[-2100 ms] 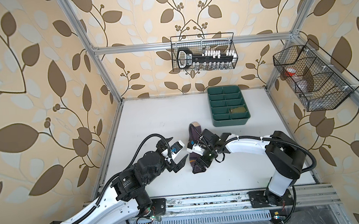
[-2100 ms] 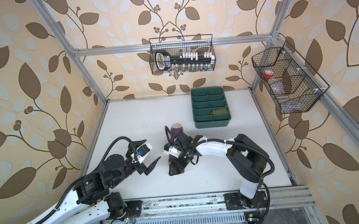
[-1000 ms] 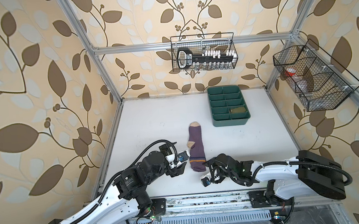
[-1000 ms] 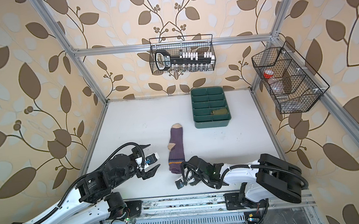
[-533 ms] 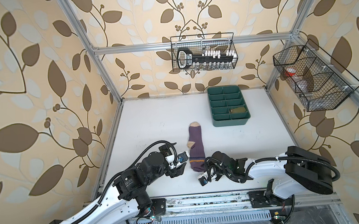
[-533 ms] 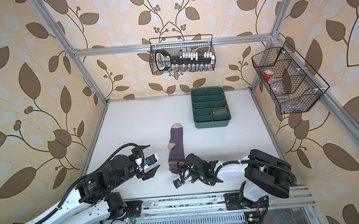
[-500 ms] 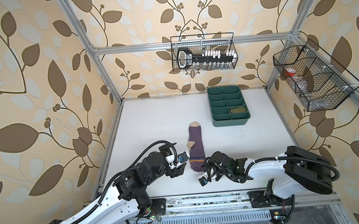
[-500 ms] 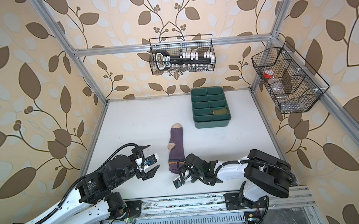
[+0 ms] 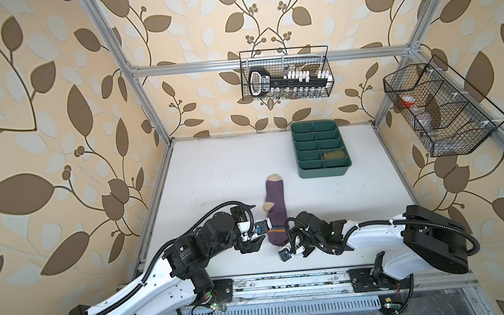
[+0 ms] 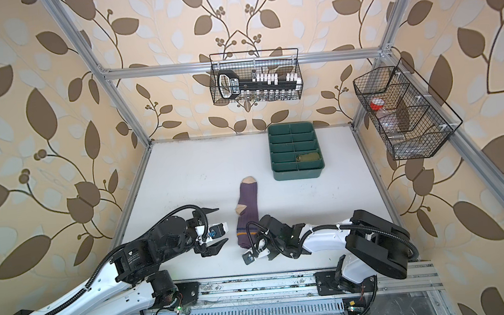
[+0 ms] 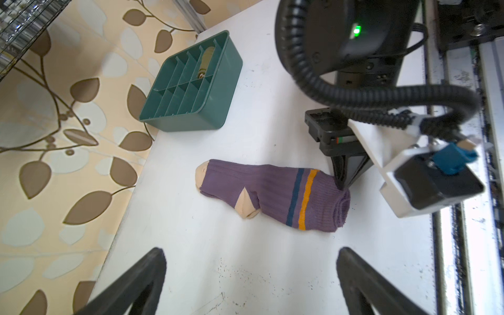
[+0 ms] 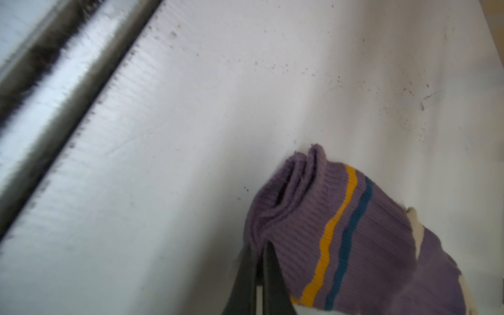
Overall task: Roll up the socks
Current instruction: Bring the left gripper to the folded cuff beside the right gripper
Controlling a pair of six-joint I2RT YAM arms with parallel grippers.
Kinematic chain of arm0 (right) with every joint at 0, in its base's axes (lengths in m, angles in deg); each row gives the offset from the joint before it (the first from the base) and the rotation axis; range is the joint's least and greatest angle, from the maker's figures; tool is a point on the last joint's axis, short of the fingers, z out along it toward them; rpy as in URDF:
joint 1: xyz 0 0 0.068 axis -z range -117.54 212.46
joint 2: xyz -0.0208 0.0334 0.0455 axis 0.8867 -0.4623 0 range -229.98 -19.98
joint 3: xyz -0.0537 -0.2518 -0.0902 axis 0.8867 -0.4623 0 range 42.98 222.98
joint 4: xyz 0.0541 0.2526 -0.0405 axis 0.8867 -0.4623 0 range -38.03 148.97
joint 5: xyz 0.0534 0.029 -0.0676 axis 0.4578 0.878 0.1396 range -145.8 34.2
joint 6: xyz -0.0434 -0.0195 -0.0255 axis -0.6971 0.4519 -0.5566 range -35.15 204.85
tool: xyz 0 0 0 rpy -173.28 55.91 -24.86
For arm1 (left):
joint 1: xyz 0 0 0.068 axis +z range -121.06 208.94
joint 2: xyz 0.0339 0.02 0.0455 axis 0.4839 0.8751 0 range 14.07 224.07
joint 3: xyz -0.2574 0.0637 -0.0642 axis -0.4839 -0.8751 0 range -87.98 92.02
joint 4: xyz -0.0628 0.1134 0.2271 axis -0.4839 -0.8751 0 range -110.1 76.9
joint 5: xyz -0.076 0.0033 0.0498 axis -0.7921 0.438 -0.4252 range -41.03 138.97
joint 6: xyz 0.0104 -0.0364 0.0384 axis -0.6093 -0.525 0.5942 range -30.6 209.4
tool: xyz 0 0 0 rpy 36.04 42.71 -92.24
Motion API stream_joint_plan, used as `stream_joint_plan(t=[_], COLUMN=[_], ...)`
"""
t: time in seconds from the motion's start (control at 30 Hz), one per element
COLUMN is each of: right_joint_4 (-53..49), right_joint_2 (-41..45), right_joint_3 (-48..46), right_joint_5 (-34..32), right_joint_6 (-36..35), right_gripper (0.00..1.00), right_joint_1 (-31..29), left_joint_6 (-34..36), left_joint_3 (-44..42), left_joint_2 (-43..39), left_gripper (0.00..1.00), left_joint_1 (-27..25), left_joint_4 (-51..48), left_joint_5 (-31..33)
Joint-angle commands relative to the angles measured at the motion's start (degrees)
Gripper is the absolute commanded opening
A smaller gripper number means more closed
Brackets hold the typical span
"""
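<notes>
A purple sock lies flat mid-table, beige toe toward the back wall and striped cuff toward the front edge. My right gripper is shut on the cuff's edge at its right corner, and the cuff is bunched up there. In the left wrist view the same pinch shows at the end of the sock. My left gripper stands open just left of the cuff, nothing between its fingers. An olive-green rolled sock lies in a tray compartment.
The dark green divided tray stands at the back right of the table. Wire baskets hang on the back wall and the right wall. A metal rail runs along the table's front edge.
My right gripper has come down a little at the purple sock's cuff and shut on it. The left gripper has stayed open beside the sock.
</notes>
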Motion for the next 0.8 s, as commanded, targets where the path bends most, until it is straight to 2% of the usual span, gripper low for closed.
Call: stream_joint_plan(t=[0.0, 0.1, 0.27, 0.43, 0.5, 0.6, 0.77], right_joint_4=[-8.0, -11.6, -14.2, -14.9, -14.9, -14.8, -14.7], right_joint_2=[2.7, 4.3, 4.5, 3.8, 3.8, 3.8, 2.9], right_joint_3=[1.4, 1.4, 2.6, 3.6, 3.6, 3.9, 4.2], right_joint_5=[12.5, 20.2, 24.9, 26.1, 26.0, 25.6, 25.5], right_joint_6=[3.0, 3.5, 4.9, 4.8, 4.4, 4.4, 4.3], right_gripper=[0.00, 0.00, 0.00, 0.00, 0.00, 0.00, 0.00], right_joint_1=[2.6, 5.5, 7.9, 8.8, 9.0, 9.2, 9.3], left_joint_6=[8.0, 11.3, 13.8, 11.9, 13.7, 15.3, 10.4], left_joint_3=[-1.1, -2.2, -6.7, -9.4, -11.4, -12.7, -12.2], left_joint_2=[0.5, 2.1, 5.5, 13.4, 16.1, 19.9, 26.9], left_gripper=[0.99, 0.99, 0.99, 0.95, 0.94, 0.93, 0.88], left_joint_1=[-0.3, -2.8, -11.5, -16.6, -18.4, -19.4, -19.4], left_joint_4=[-2.1, -4.6, -1.8, 4.2, 7.9, 12.9, 22.0], left_joint_5=[-4.7, -2.6, 5.4, 6.8, 8.2, 10.1, 13.6])
